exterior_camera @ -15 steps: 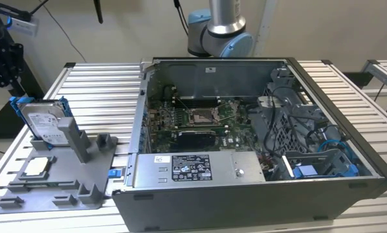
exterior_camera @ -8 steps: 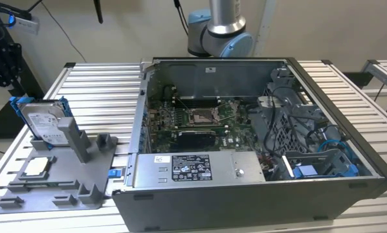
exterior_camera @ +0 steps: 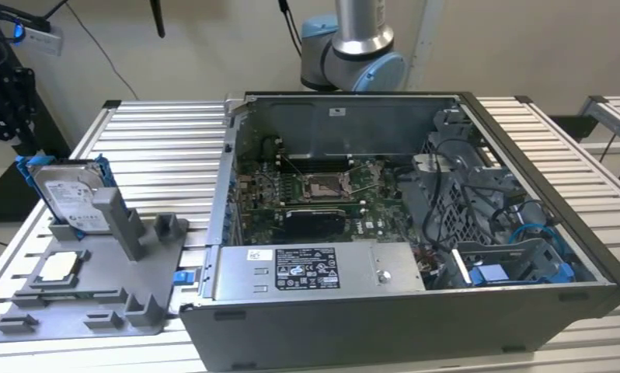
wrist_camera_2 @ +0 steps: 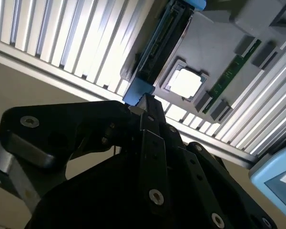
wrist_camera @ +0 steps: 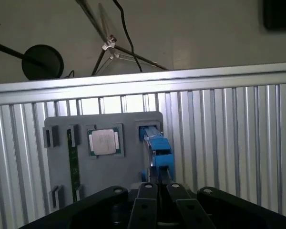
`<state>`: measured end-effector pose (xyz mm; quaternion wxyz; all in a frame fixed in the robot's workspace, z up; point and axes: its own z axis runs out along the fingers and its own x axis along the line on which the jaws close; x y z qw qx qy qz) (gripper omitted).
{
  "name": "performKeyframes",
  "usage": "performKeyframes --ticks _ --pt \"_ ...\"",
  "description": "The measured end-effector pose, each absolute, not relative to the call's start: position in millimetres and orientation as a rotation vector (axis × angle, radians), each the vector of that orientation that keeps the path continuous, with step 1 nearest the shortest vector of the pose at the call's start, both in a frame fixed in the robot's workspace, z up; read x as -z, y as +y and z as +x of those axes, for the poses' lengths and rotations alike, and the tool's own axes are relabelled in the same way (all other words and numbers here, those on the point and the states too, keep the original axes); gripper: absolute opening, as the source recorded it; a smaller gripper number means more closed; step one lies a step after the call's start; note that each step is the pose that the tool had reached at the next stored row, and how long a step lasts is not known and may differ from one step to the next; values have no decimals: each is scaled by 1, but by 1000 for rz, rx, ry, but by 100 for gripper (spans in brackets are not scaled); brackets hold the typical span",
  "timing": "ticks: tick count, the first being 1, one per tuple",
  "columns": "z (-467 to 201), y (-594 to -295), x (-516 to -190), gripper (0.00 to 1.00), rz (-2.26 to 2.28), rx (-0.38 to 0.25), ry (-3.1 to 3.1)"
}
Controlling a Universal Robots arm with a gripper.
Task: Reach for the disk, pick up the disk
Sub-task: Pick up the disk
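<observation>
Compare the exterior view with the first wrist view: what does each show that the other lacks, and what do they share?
Exterior view's own: the open computer case with its circuit board, and the arm's base behind it. First wrist view's own: a round black stand base. Shared: the gripper, the disk standing on edge in the grey holder, the square chip lying flat in that holder, and the slatted table.

arm (exterior_camera: 357,47): silver tube, pale-blue joint caps | claw (wrist_camera: 161,185): black linkages — round silver screws
</observation>
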<state>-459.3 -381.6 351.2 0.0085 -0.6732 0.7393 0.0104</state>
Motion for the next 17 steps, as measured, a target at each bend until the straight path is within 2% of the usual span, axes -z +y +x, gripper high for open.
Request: performKeyframes --ticks 17 --pt "-459 -381 -347 100 -2104 -33 2310"
